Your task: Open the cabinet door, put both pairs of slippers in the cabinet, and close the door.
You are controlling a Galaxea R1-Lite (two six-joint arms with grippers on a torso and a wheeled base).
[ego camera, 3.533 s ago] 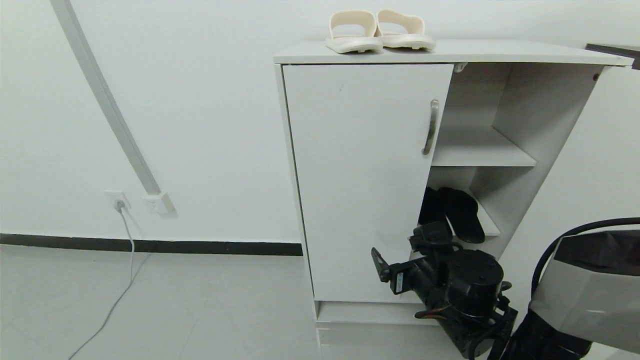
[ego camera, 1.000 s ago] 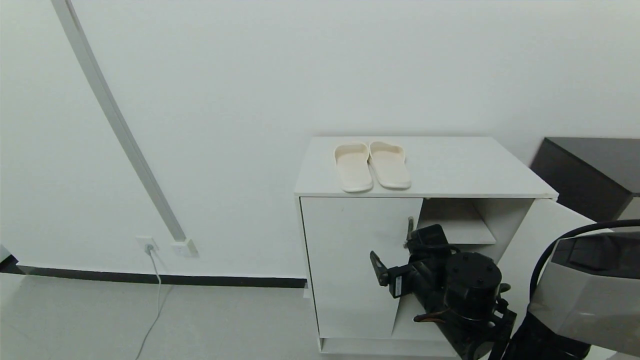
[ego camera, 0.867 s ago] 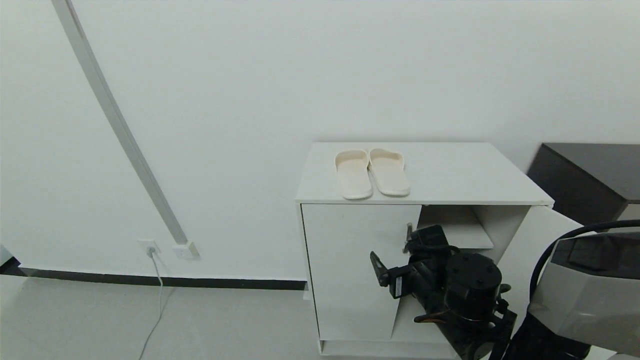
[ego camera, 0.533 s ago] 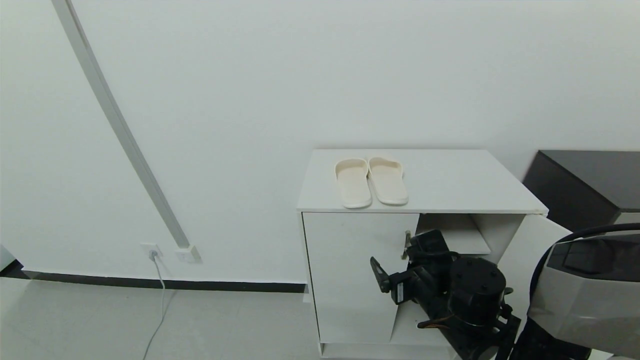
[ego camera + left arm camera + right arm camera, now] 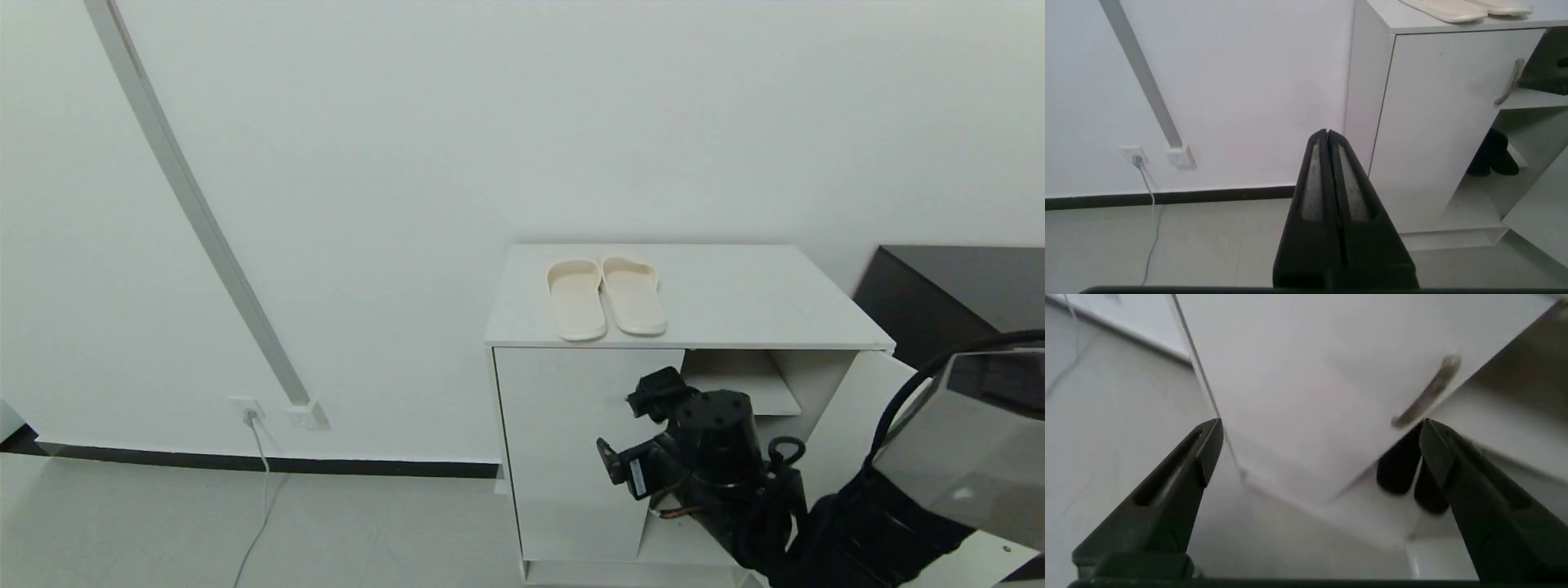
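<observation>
Two pairs to stash, and one looked sorted already: the black slippers (image 5: pixel 1417 469) sat low down inside the cabinet (image 5: pixel 735 298), ahead of the right gripper (image 5: pixel 1319 502), which was spread wide with nothing in it. Up above that gripper and a bit further back lay the cream slippers (image 5: pixel 606 296), side by side on the cabinet's top, long axis running front to back. With the left gripper (image 5: pixel 1327 192) pinched together, empty and well off to the side, I'd reckon the right arm was the closer one for the grab.
</observation>
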